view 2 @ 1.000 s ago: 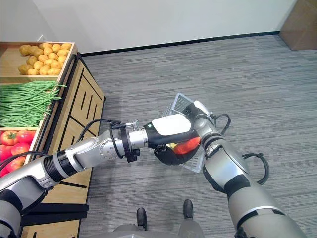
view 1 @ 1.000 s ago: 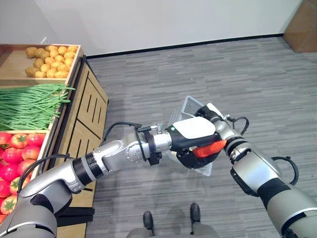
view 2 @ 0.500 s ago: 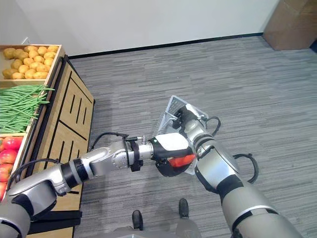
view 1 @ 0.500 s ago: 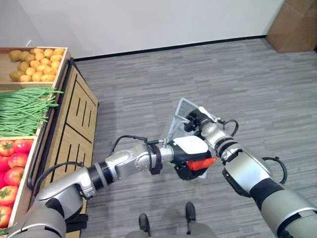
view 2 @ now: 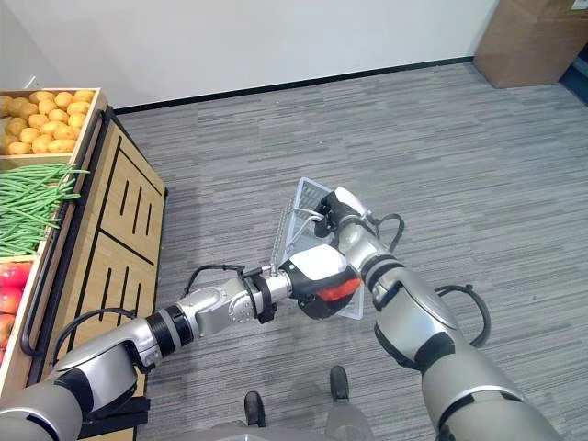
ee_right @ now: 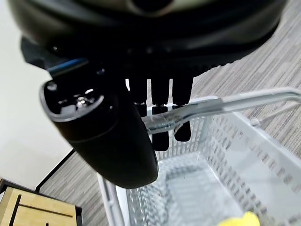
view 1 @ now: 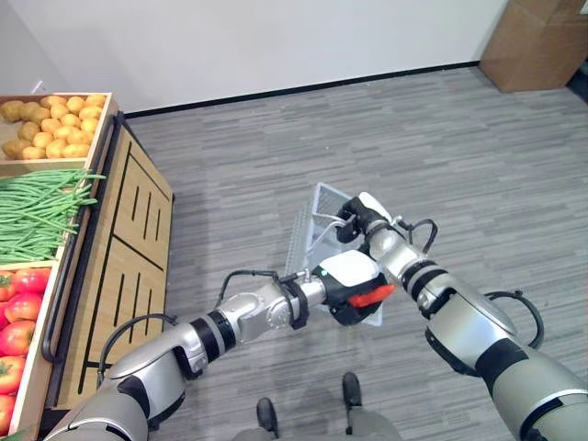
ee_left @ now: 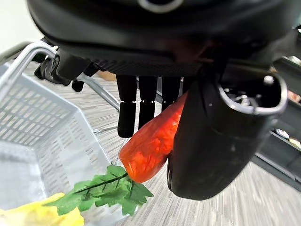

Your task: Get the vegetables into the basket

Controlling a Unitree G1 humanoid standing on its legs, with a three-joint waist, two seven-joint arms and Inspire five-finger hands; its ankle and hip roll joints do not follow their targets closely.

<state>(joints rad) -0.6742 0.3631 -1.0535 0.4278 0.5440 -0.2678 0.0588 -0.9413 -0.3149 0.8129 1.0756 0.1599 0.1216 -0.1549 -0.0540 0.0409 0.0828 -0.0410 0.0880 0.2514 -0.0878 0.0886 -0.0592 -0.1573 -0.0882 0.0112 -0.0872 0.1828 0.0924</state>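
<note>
My left hand (view 1: 347, 278) is shut on an orange-red carrot (view 1: 371, 296), held between its thumb (ee_left: 211, 136) and fingers (ee_left: 128, 113). The carrot (ee_left: 150, 141) hangs over the near end of a grey mesh basket (view 1: 317, 209), with its green leaves (ee_left: 110, 190) dipping inside. A yellow vegetable (ee_left: 37, 217) lies in the basket. My right hand (view 1: 360, 219) carries the basket above the floor, its fingers (ee_right: 160, 127) curled round the metal handle (ee_right: 225, 106).
A wooden produce stand (view 1: 129, 248) runs along the left, holding potatoes (view 1: 46, 124), green beans (view 1: 41, 211) and tomatoes (view 1: 18, 308). A cardboard box (view 1: 537, 41) stands at the far right by the wall. Grey floor lies all around the basket.
The camera has moved, so the stand has slid left. My left hand with the carrot has sunk closer to the basket's near end. The right hand still holds the handle.
</note>
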